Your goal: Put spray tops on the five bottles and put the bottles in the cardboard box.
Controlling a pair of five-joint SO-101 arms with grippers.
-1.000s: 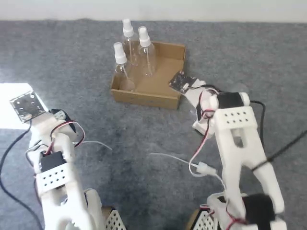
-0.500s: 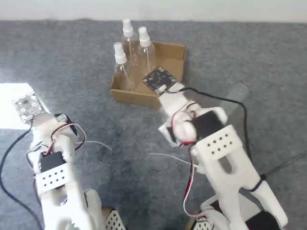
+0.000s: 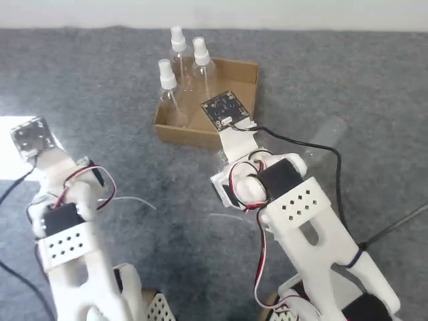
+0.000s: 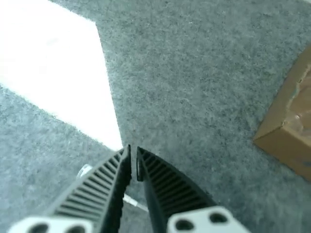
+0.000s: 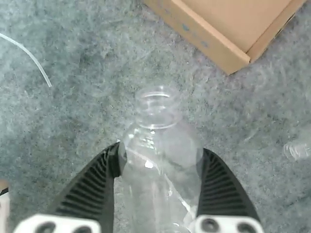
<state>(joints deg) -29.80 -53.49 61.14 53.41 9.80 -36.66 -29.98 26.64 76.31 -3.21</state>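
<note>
My right gripper (image 5: 160, 153) is shut on a clear bottle (image 5: 158, 131) with an open neck and no spray top, held just above the carpet near a corner of the cardboard box (image 5: 228, 29). In the high view the right arm (image 3: 267, 184) stands just in front of the cardboard box (image 3: 221, 137), where three bottles (image 3: 190, 73) with white spray tops stand upright. Another clear bottle (image 3: 326, 137) lies on its side right of the box. My left gripper (image 4: 133, 155) is shut and empty above the carpet. A spray top (image 4: 85, 171) with its thin tube (image 3: 134, 199) lies beneath it.
A bright white patch (image 4: 53, 73) covers the carpet at the far left. A second thin tube (image 3: 221, 215) lies in front of the right arm. The lying bottle's neck (image 5: 297, 148) shows near the held bottle. Black cables (image 3: 394, 224) trail at the right.
The right arm has swung left with the bottle, from beside the box's right corner to in front of the box. The left arm's wrist has shifted slightly back and left.
</note>
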